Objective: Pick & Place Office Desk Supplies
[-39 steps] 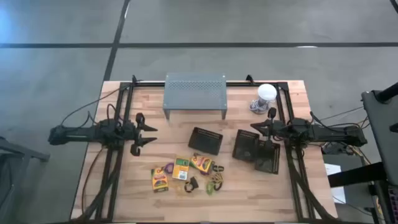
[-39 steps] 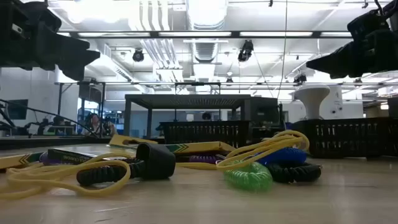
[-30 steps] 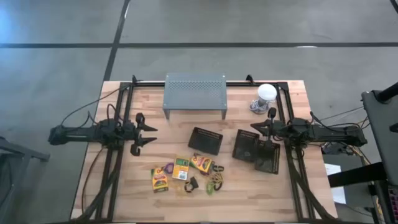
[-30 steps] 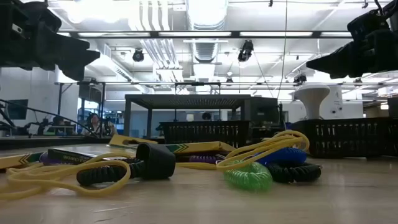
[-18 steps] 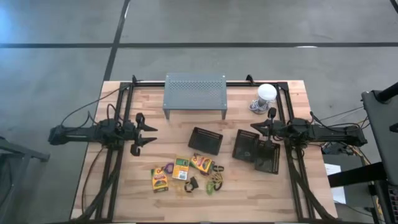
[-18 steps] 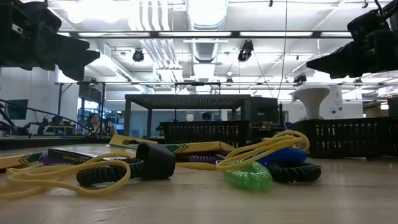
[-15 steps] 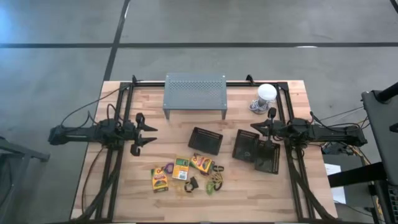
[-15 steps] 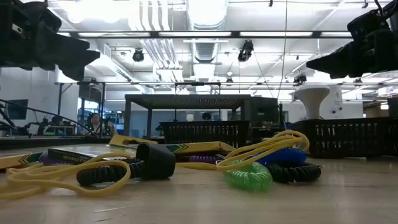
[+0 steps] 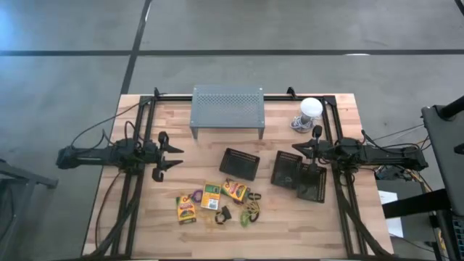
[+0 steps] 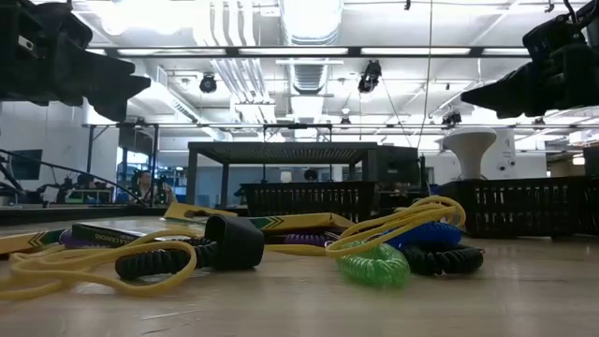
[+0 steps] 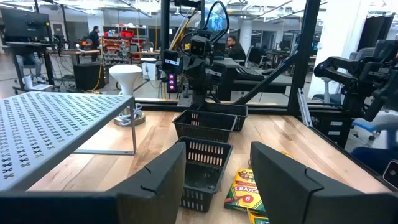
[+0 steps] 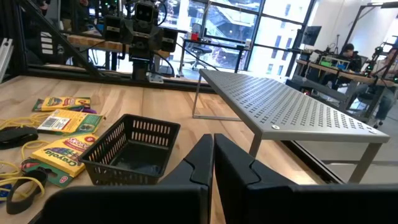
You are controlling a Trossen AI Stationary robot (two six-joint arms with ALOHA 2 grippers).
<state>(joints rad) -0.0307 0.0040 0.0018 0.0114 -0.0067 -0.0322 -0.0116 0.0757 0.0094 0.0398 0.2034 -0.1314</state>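
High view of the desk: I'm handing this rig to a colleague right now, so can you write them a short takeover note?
Left end effector: open, empty, waiting over the table's left side.
Right end effector: shut, empty, waiting on the right, above the baskets.
Supplies: three crayon boxes, rubber bands and spiral coil bands lie loose in a cluster at the front centre of the table.
Three black mesh baskets stand behind the cluster, one in the middle, two to the right; the middle one looks empty in the right wrist view.
Done: nothing placed yet.
Left: pick up and place every item.
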